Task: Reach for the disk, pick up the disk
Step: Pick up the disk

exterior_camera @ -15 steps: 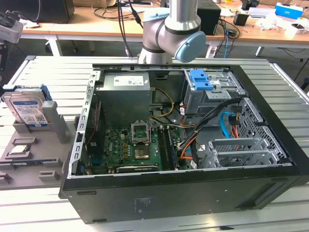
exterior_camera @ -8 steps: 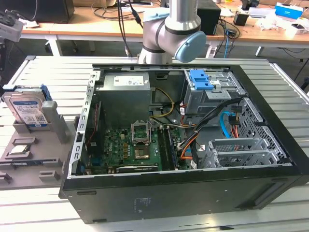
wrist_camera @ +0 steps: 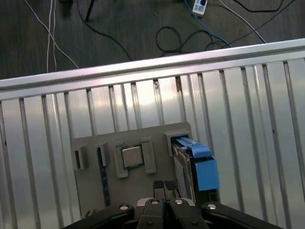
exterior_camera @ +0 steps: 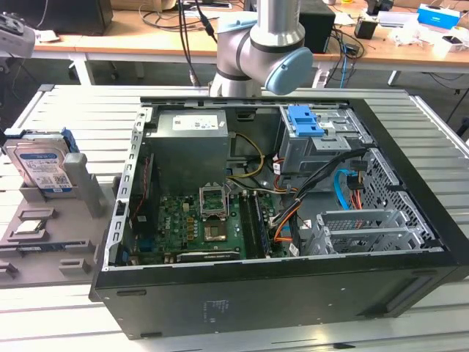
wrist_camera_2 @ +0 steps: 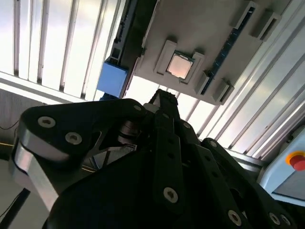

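The disk [exterior_camera: 42,167] stands on edge in a grey holder [exterior_camera: 84,187] at the exterior view's left, outside the computer case; its white-and-blue label faces the camera. From above, in the first wrist view, the disk [wrist_camera: 196,164] appears edge-on with its blue frame uppermost. My gripper [wrist_camera: 164,187] hovers above the grey holder, close beside the disk and apart from it, fingers together with nothing between them. In the second wrist view the disk's blue frame [wrist_camera_2: 113,78] lies just beyond the gripper [wrist_camera_2: 162,96].
A small square processor chip [wrist_camera: 132,156] sits in a pocket of the grey holder plate [wrist_camera: 90,143] beside the disk. An open black computer case [exterior_camera: 278,220] lies on the slatted metal table [exterior_camera: 66,103]. A red button [wrist_camera_2: 296,160] shows at the table's side.
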`<state>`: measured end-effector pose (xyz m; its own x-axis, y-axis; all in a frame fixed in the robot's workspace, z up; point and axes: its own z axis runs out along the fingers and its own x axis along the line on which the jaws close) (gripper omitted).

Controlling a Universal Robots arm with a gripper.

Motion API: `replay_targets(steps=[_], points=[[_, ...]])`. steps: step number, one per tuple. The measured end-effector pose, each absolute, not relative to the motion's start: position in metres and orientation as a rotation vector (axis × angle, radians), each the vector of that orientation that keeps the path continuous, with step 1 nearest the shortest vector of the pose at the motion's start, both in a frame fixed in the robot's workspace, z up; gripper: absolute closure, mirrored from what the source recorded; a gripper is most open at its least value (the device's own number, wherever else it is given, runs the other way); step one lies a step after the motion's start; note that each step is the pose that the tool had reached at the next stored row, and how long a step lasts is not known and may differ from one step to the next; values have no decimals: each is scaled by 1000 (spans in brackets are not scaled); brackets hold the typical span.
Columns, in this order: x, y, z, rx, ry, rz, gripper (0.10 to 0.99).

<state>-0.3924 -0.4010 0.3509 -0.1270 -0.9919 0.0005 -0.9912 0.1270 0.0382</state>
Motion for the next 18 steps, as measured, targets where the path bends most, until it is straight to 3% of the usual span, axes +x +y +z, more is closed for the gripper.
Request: replay_targets(steps=[13, 16, 17, 18], points=[[-392, -401, 351, 2177, -2227, -42, 973], [-392, -401, 351, 2179, -2225, -42, 729], [-392, -401, 351, 2179, -2225, -42, 671], [-392, -401, 351, 2180, -2224, -42, 671]])
